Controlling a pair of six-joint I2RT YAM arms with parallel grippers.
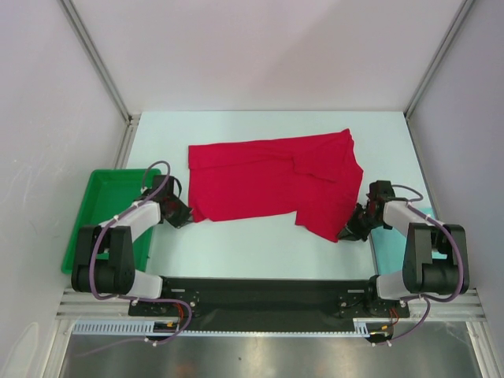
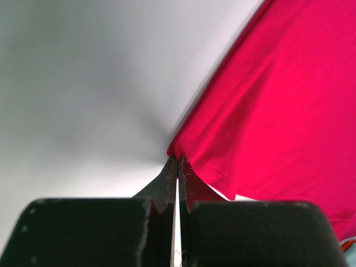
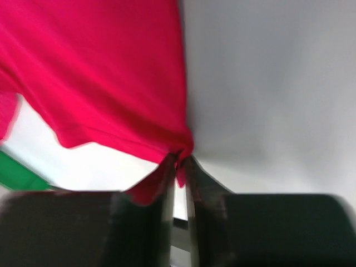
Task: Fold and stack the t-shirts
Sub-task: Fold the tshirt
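A bright red t-shirt (image 1: 276, 177) lies spread across the middle of the white table, wrinkled at its right side. My left gripper (image 1: 187, 217) is shut on the shirt's near left corner; the left wrist view shows the red cloth (image 2: 267, 117) pinched at the fingertips (image 2: 170, 169). My right gripper (image 1: 349, 233) is shut on the shirt's near right corner; the right wrist view shows red cloth (image 3: 111, 78) caught between the fingertips (image 3: 196, 169). A pale teal folded shirt (image 1: 387, 240) shows at the table's right edge, partly hidden under the right arm.
A green plastic tray (image 1: 98, 197) stands at the left edge of the table, beside the left arm. Grey walls close in the back and both sides. The black base rail (image 1: 260, 295) runs along the near edge.
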